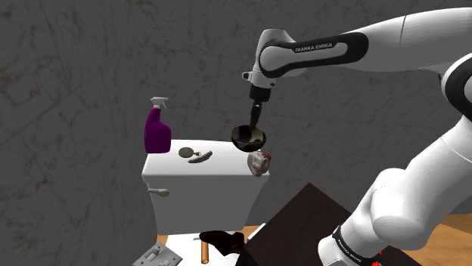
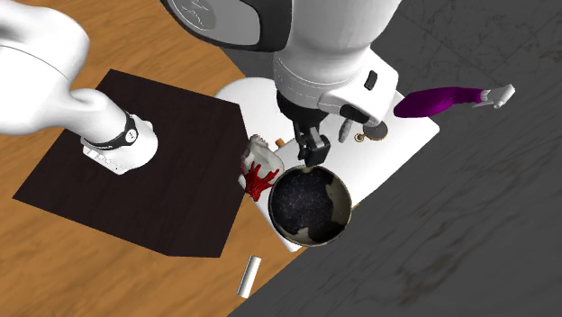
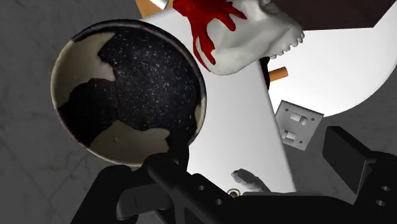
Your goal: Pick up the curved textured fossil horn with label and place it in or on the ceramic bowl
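Observation:
The fossil horn (image 1: pixel 200 157) is a small pale curved piece beside a round disc. It lies on the white toilet tank lid (image 1: pixel 174 168), left of the bowl in the shoulder view. The bowl (image 1: pixel 249 137) is black inside with cream patches and stands at the lid's back right corner. My gripper (image 1: pixel 254 127) hangs straight down over the bowl's near rim, open, with nothing between its fingers. In the wrist view the bowl (image 3: pixel 127 95) sits just beyond one finger (image 3: pixel 167 167), and the horn (image 3: pixel 249 179) peeks out close to the hand. From the second exterior view, the gripper (image 2: pixel 312 158) tips over the bowl (image 2: pixel 309 205), with the horn (image 2: pixel 346 131) beside it.
A white skull with red streaks (image 1: pixel 259 162) sits at the lid's right front edge beside the bowl. A purple spray bottle (image 1: pixel 158 130) stands at the lid's left. Below are a switch plate (image 3: pixel 299 124) and a brown stick (image 1: pixel 203 249). The dark stand top (image 2: pixel 135 171) lies in front.

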Available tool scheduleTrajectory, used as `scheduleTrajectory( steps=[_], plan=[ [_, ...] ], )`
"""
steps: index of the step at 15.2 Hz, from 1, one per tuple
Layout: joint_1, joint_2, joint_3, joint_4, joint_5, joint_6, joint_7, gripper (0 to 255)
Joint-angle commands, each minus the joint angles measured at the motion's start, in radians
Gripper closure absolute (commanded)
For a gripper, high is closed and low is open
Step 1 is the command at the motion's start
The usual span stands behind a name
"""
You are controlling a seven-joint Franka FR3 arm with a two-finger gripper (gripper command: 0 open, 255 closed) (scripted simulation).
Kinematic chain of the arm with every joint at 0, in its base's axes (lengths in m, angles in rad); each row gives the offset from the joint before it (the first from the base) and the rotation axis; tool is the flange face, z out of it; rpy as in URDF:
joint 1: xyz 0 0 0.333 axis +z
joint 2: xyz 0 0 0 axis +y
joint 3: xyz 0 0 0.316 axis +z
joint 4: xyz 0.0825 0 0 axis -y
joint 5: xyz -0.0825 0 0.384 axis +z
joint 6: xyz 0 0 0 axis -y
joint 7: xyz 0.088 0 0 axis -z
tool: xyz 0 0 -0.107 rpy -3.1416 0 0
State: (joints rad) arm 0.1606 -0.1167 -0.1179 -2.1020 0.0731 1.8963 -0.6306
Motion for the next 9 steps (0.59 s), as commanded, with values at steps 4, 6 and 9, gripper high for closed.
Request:
scheduleTrajectory(
  steps=[4, 6, 9],
  plan=[
    [0.030, 0.171, 0.019, 0.097, 0.035, 0.063, -0.177, 0],
    [0.039, 0.236, 0.032, 0.142, 0.046, 0.079, -0.240, 0],
    [0.052, 0.331, 0.057, 0.213, 0.057, 0.098, -0.330, 0]
  ],
)
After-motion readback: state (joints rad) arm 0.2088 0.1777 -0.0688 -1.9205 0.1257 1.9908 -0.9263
